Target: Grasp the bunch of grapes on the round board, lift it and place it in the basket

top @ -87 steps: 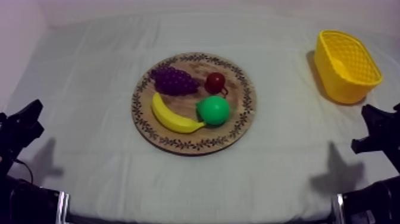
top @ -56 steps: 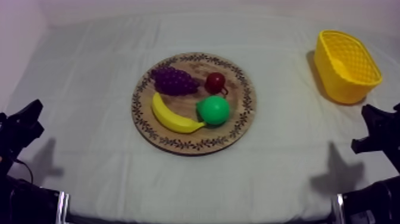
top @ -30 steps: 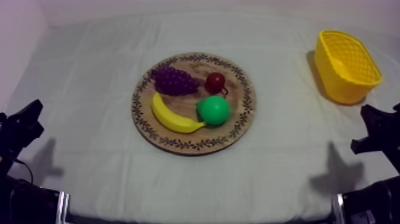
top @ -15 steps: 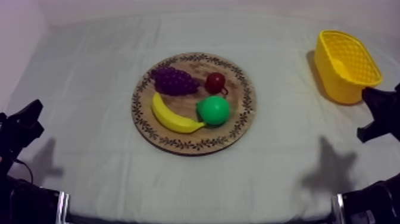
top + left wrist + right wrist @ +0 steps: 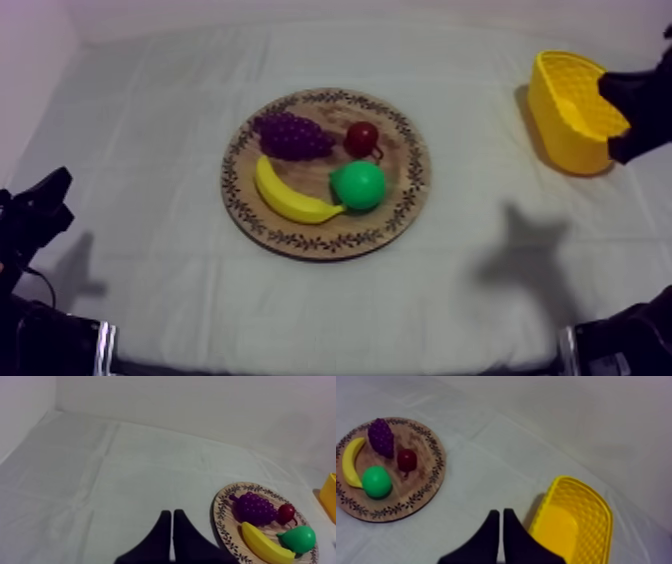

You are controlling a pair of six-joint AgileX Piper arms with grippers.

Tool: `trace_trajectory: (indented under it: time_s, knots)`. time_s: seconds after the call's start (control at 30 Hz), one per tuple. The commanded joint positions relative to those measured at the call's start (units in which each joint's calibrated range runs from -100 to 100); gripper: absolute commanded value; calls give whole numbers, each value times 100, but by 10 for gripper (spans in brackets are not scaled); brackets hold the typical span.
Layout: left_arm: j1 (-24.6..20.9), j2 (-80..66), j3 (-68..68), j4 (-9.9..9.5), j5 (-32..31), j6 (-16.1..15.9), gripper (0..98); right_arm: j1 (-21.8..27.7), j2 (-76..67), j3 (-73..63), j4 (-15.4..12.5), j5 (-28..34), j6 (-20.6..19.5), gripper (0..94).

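The bunch of grapes (image 5: 291, 135), dark purple and knobbly, is lying on the wooden board (image 5: 405, 195) beside the banana (image 5: 290, 197). My right gripper (image 5: 500, 513) is hovering by the yellow basket (image 5: 560, 130), well apart from the grapes, closed on nothing. My left gripper (image 5: 172, 513) is closed too.

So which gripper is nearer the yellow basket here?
Right. The right gripper hangs well above the rim of the yellow basket, fingers shut. The left gripper sits low at the opposite side of the table, with the wooden board between it and the basket.
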Motion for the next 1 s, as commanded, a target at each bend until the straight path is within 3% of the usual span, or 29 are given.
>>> trace_trajectory:
  time_s: [0.0,0.57,0.97]
  knots:
    - [-2,0,-2,1,1,0,1,-227,528,-583,134,205,-105,6]
    - [-2,0,-2,1,1,1,1,-1357,2852,-3457,572,1689,-184,6]
    - [-2,0,-2,1,1,1,1,-1770,4524,-5000,504,2452,252,6]
